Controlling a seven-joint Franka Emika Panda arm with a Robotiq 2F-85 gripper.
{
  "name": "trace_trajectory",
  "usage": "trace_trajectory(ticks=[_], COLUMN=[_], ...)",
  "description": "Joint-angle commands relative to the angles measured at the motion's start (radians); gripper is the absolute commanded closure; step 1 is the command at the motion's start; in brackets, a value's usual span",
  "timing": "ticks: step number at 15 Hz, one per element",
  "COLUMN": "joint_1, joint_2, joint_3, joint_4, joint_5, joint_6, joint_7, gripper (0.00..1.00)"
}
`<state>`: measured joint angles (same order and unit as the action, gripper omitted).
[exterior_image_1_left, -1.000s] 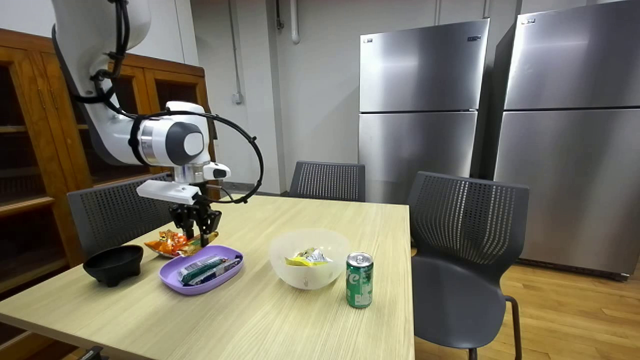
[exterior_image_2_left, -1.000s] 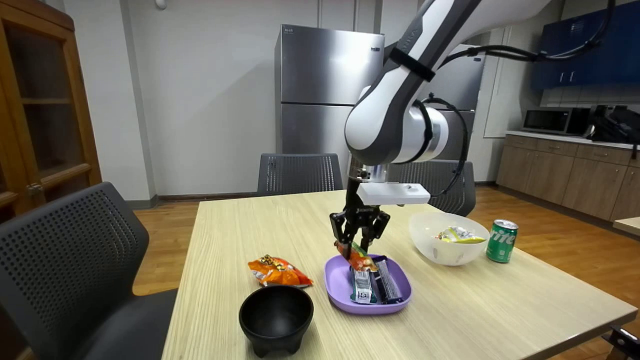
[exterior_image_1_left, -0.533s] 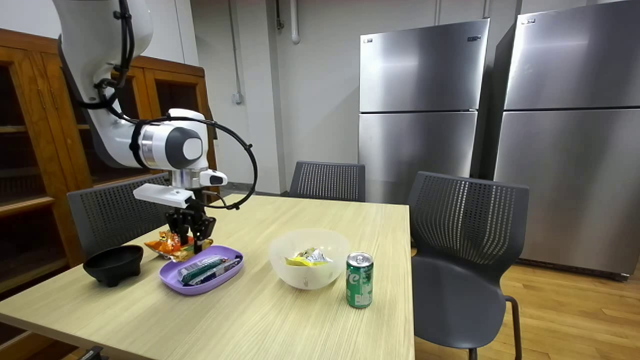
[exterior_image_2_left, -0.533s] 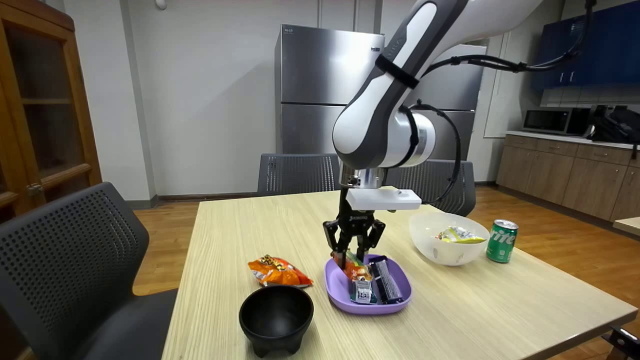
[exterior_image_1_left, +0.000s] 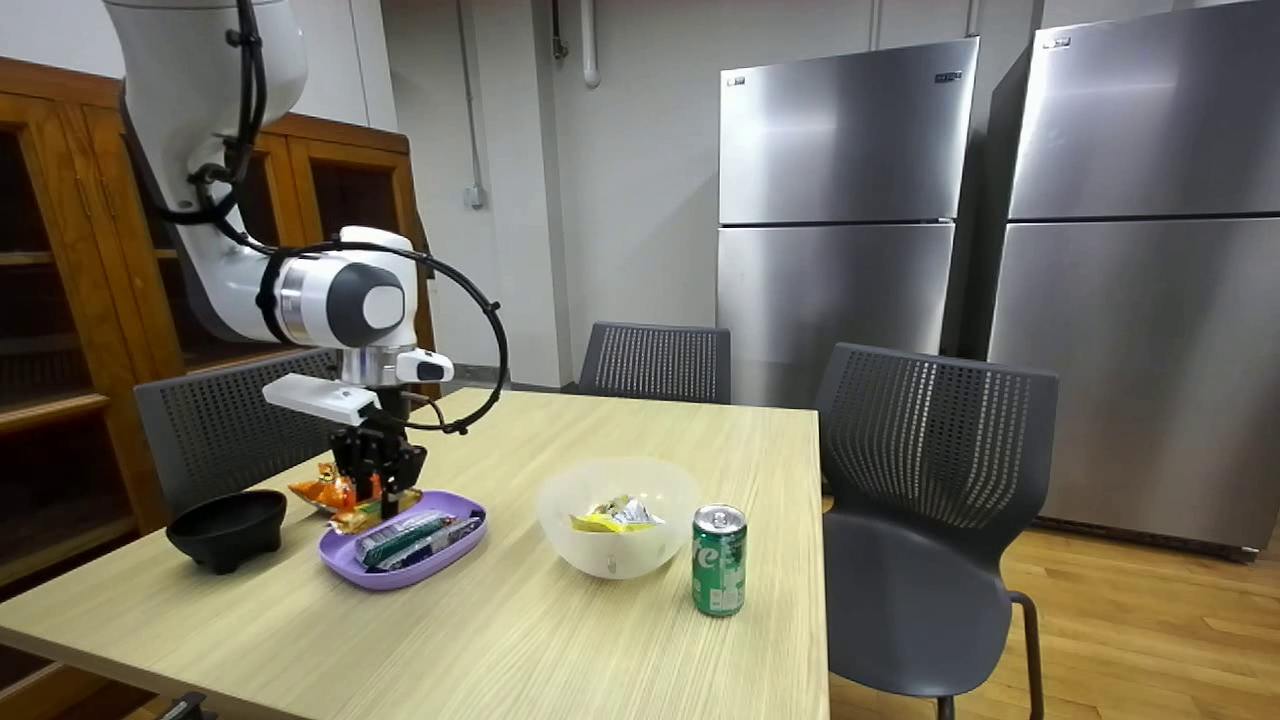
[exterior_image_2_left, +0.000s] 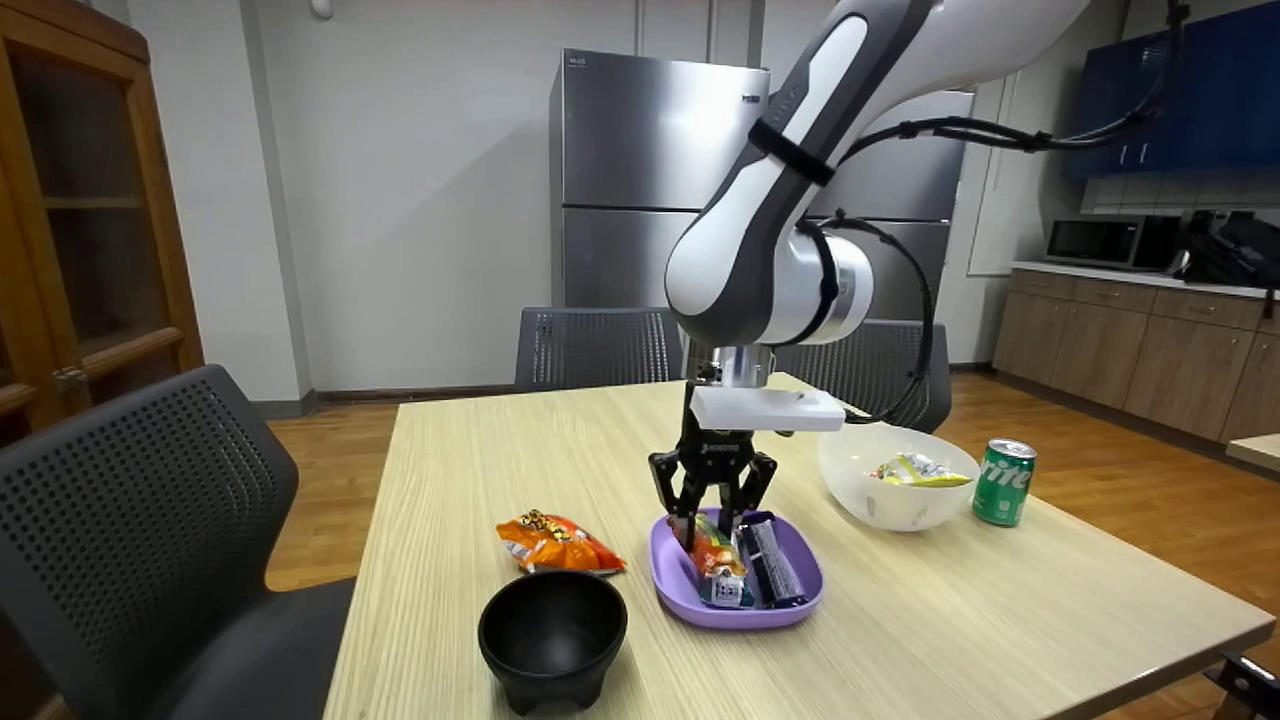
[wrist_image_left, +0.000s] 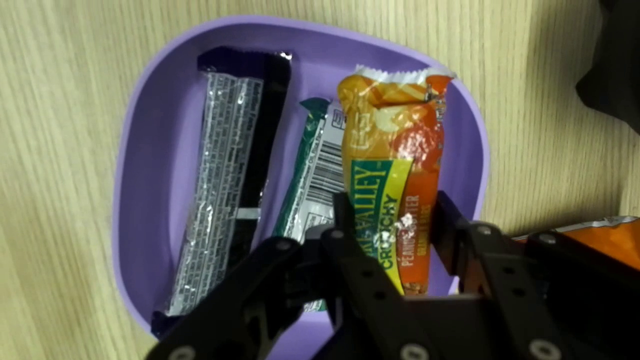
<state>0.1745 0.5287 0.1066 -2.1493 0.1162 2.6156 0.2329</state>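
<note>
My gripper (wrist_image_left: 392, 205) is shut on an orange, green and yellow snack bar (wrist_image_left: 395, 135), with one finger against each long side. In both exterior views the gripper (exterior_image_1_left: 380, 508) (exterior_image_2_left: 706, 538) is low over the purple tray (exterior_image_1_left: 410, 578) (exterior_image_2_left: 735, 618). The bar is held just over the tray, and its end overlaps a green and silver wrapped bar (wrist_image_left: 320, 175). A dark blue and silver wrapped bar (wrist_image_left: 227, 165) lies along the tray's other side. The gripper hides the bar's near end in the wrist view. An orange snack bag (exterior_image_2_left: 558, 545) lies on the table beside the tray.
A black footed bowl (exterior_image_2_left: 552, 640) stands near the tray. A translucent white bowl (exterior_image_1_left: 610, 555) holds a yellow and silver packet (exterior_image_1_left: 610, 518). A green can (exterior_image_1_left: 720, 565) stands beside that bowl. Dark chairs (exterior_image_1_left: 940, 450) stand around the table.
The gripper has lowered with the bar toward the tray, also shifting slightly left in the first exterior view. The bar's end now covers part of the green wrapped bar. The other objects have not moved.
</note>
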Motion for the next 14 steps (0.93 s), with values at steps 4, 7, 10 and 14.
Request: trace_trajectory(ticks=[4,7,10,14], joint_1=[0.026,0.031,0.021,-0.011], joint_2=[0.009,0.005,-0.010,-0.050], joint_3=[-0.012,-0.014,-0.007,0.009], joint_4=[0.015,0.005,-0.009,-0.044], joint_5=[0.010,0.006,0.014,0.039], joint_6=[-0.025,-0.013,-0.008,-0.006], joint_7=[0.059,0.069,0.054,0.016], gripper=[0.84,0.32,0.12,0.00])
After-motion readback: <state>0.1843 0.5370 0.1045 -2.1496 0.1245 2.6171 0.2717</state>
